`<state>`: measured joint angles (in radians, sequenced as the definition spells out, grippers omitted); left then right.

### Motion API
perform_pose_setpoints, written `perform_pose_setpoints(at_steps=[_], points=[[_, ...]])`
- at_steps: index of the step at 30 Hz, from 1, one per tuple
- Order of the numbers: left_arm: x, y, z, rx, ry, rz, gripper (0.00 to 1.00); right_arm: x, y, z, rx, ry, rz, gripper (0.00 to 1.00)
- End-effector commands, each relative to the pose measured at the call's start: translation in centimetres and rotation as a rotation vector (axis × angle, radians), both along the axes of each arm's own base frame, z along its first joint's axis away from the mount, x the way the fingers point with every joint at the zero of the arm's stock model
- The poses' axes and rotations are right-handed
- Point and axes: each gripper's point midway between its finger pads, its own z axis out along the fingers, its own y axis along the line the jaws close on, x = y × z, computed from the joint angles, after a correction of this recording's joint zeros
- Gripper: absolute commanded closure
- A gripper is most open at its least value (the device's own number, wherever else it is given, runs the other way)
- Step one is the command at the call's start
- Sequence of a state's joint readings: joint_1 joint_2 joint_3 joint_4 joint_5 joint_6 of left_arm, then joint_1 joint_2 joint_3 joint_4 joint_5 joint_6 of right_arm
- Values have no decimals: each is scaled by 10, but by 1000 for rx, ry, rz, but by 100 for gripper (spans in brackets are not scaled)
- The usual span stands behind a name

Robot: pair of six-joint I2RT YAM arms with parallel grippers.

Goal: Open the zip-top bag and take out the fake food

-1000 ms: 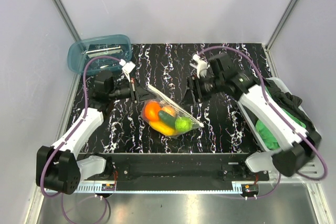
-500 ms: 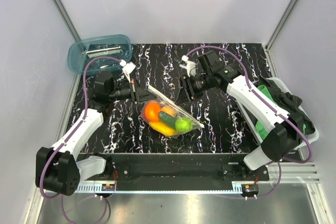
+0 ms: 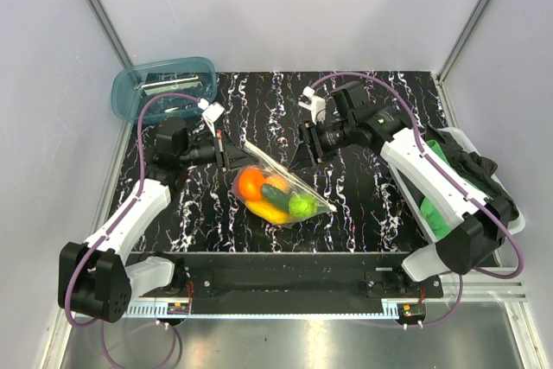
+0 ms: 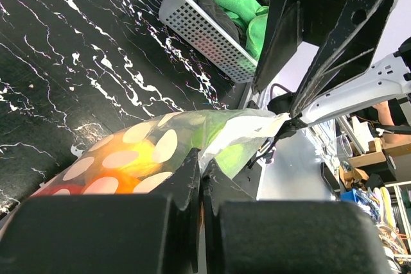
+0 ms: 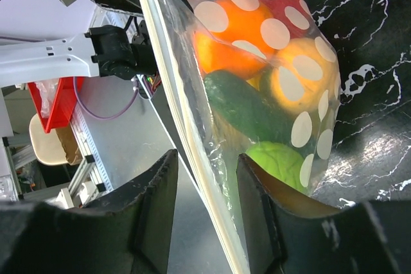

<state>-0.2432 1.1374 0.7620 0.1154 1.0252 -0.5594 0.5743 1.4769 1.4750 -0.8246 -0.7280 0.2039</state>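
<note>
Opening step: my left gripper (image 4: 200, 166) is clamped on the bag (image 5: 302, 133) rim, right gripper (image 5: 207, 168) jaws apart astride the opposite lip, so next I pinch right and pull apart.

On the table (image 3: 380, 205), fake food (image 3: 259, 187) lies in the zip-top bag (image 3: 294, 187) between left gripper (image 3: 232, 155) and right gripper (image 3: 302, 155).

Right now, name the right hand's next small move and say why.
Probably close the right hand on the bag's top strip. That strip runs between its open fingers without being pinched, the left hand is shut on the bag's edge, and the food is all inside, so a second grip seems needed before pulling it open.
</note>
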Motion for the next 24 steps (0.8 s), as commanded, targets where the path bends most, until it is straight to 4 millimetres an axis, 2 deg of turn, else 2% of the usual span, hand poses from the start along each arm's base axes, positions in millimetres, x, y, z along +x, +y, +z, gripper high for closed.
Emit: perform_pose_setpoints(at_steps=[1,5,12,18,21,22,23,24], points=[[-4,-3,21,-31,-82,-39,100,-6,16,1,39,-13,60,53],[-4,-5,21,-32,-82,-45,100,-3,17,-7,26,-12,56,59],[-6,-5,22,-34,-83,-52,100,0,16,-26,-7,-1,55,61],[-1,-5,27,-36,-84,-35,100,-14,21,-36,-16,23,95,65],[3,-6,31,-39,-80,-21,100,-19,20,-37,-24,24,90,86],[5,-6,32,-36,-81,-11,98,-13,16,-39,-55,7,49,100],[12,-3,30,-6,-80,34,92,-10,12,-38,-76,-6,21,100],[15,-1,30,14,-78,61,82,-5,8,-27,-87,-37,-22,100]])
